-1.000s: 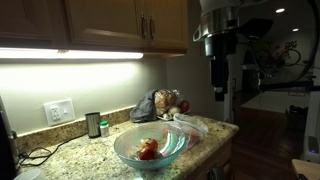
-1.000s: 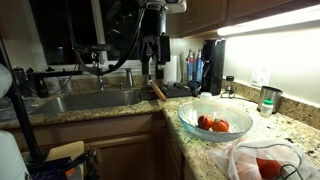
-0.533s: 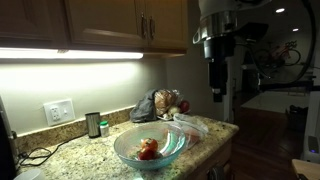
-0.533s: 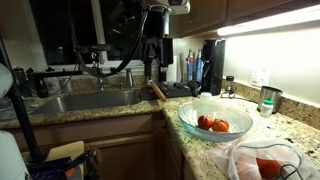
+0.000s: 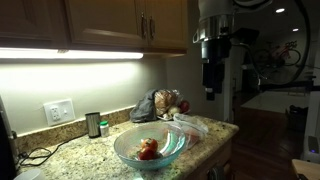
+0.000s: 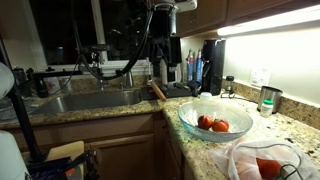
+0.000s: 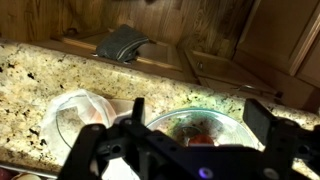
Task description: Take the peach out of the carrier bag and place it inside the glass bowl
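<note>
Wrist view over a granite counter [image 7: 20, 75]: the gripper [image 7: 185, 150] hangs high with its fingers [image 7: 270, 128] spread wide and nothing between them. The glass bowl [image 7: 200, 122] lies below and the clear carrier bag [image 7: 75, 115] just beside it. In an exterior view the peach [image 6: 268, 167] shows as an orange-red shape inside the carrier bag [image 6: 262, 160], while the glass bowl [image 6: 215, 120] already holds red fruit [image 6: 210, 124]. We judge the reach is only beginning. To do it well, we would shift across to the carrier bag, come down through its mouth (we cannot tell which way it faces), keep the jaws wide until they straddle the peach, then close gently, since thin plastic may get pinched and lift along.
</note>
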{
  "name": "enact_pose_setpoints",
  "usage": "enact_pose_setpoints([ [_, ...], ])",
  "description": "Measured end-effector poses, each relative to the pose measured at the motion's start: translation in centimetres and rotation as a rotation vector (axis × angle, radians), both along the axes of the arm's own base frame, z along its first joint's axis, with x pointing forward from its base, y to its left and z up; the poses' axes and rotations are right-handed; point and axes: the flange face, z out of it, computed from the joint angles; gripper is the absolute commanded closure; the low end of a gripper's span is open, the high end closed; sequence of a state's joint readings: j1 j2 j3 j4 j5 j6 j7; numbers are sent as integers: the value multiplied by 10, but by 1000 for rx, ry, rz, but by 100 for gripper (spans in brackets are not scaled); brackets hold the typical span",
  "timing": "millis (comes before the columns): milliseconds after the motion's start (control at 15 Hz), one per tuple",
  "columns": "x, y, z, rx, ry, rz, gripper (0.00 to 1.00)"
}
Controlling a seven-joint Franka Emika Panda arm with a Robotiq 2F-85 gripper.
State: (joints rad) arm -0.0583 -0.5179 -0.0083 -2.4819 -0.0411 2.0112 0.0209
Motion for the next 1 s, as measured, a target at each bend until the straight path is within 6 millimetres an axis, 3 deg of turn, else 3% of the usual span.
enact_pose_setpoints([
  [533,6,-27,-11,-45,-14,-98,0],
  [1000,9,-67,-29,-43,-7,-201,0],
])
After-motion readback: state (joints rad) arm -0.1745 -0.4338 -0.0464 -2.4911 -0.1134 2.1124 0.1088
